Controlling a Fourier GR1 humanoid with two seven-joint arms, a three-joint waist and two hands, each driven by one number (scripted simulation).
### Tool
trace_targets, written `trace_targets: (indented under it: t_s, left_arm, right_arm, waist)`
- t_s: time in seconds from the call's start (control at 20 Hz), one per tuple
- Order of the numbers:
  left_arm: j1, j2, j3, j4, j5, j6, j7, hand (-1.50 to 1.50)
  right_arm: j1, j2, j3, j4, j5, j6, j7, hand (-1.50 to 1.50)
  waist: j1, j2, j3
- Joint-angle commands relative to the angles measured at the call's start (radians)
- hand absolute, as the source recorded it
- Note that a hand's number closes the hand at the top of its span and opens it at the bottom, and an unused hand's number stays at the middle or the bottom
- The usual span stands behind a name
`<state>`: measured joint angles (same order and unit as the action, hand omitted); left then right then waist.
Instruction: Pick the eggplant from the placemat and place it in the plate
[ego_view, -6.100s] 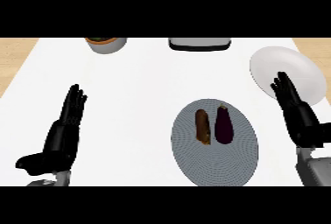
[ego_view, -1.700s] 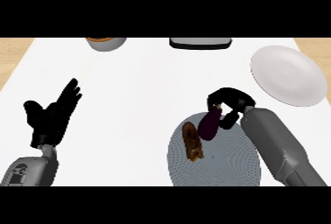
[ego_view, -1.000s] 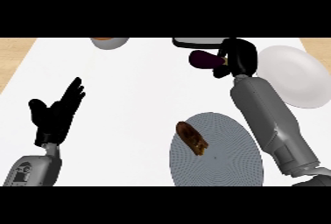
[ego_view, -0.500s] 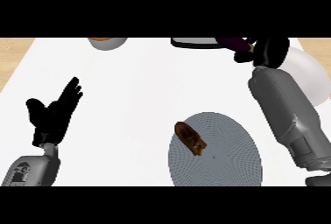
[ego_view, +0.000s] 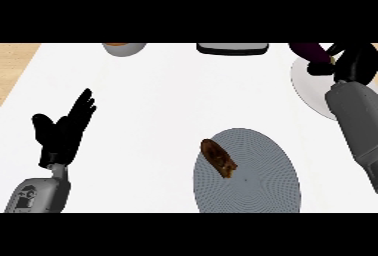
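Note:
The dark purple eggplant (ego_view: 308, 50) is up at the far right, held in my right hand (ego_view: 348, 61), whose fingers curl round it above the far part of the white plate (ego_view: 310, 90). My right forearm hides much of that plate. The grey round placemat (ego_view: 255, 175) lies near the front, with only a brown oblong item (ego_view: 219, 157) on its left part. My left hand (ego_view: 63, 132) rests open at the left, fingers pointing up.
A brown-and-grey bowl (ego_view: 123, 48) sits at the far left edge of the white counter. A black-and-grey appliance (ego_view: 231, 48) stands at the far middle. Wooden floor shows beyond the counter's left edge.
My right hand has carried the eggplant from the placemat up and to the right, over the plate's far part. The left hand has turned, its thumb now spread out to the left.

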<state>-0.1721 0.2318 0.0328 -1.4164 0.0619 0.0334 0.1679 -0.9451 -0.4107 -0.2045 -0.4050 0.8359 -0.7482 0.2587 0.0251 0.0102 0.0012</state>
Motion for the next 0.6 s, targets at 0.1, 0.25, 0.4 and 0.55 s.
trace_targets:
  t_s: [0.1, 0.25, 0.4, 0.55]
  left_arm:
    - [0.036, -0.024, -0.030, -0.034, -0.017, -0.006, -0.028, 0.00]
    - [-0.027, -0.026, -0.014, 0.024, -0.014, -0.002, -0.008, 0.00]
    - [-0.003, 0.005, 0.005, 0.025, -0.005, -0.032, -0.042, 0.00]
    - [-0.042, -0.023, -0.007, 0.029, -0.022, 0.004, -0.022, 0.00]
  right_arm:
    - [0.026, -0.137, -0.069, 0.130, -0.052, 0.060, -0.143, 1.50]
    - [0.031, -0.141, -0.055, 0.177, -0.045, 0.157, -0.140, 1.50]
    - [0.030, -0.136, -0.145, 0.200, -0.144, 0.209, -0.196, 1.50]
    - [0.086, -0.154, -0.172, 0.232, -0.177, 0.284, -0.293, -1.50]
  waist:
    - [0.021, 0.007, 0.002]
    - [0.004, 0.004, 0.001]
    - [0.025, 0.012, 0.003]
    - [0.025, 0.018, 0.004]
